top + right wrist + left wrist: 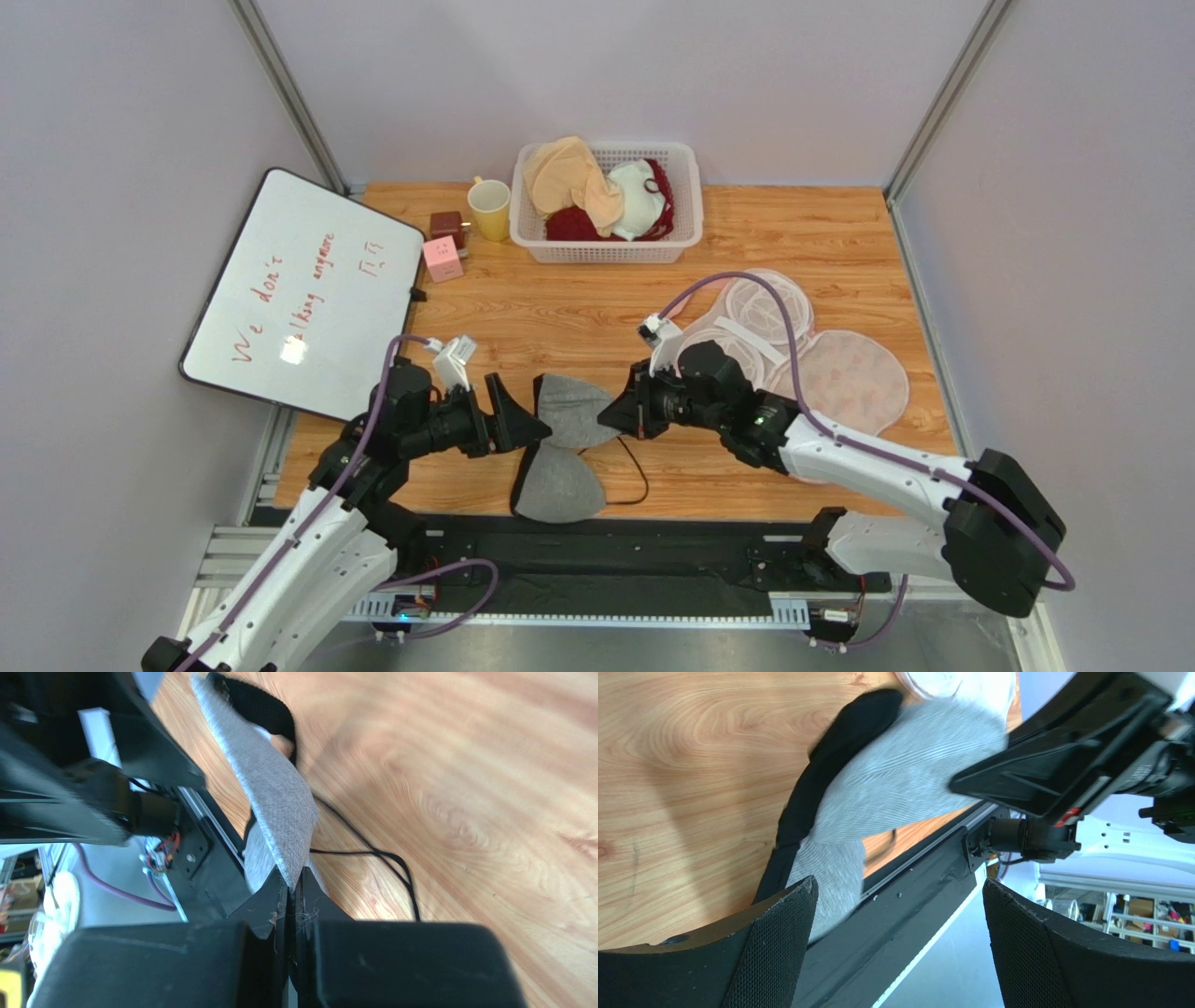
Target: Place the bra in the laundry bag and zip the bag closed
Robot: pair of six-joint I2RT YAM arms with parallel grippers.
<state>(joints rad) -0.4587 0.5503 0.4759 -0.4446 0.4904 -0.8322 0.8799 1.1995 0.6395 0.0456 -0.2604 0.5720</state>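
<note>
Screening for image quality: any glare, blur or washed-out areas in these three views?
Top external: sharp, with a glare spot on the white dry-erase board. Left wrist: heather-grey padded bra blurs toward its far end. Right wrist: wooden tabletop smeared, right gripper pinching the bra crisp.

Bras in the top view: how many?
3: heather-grey padded bra in the right gripper; beige bra and white red-trimmed bra in the white slatted basket; more may hide beneath.
</note>
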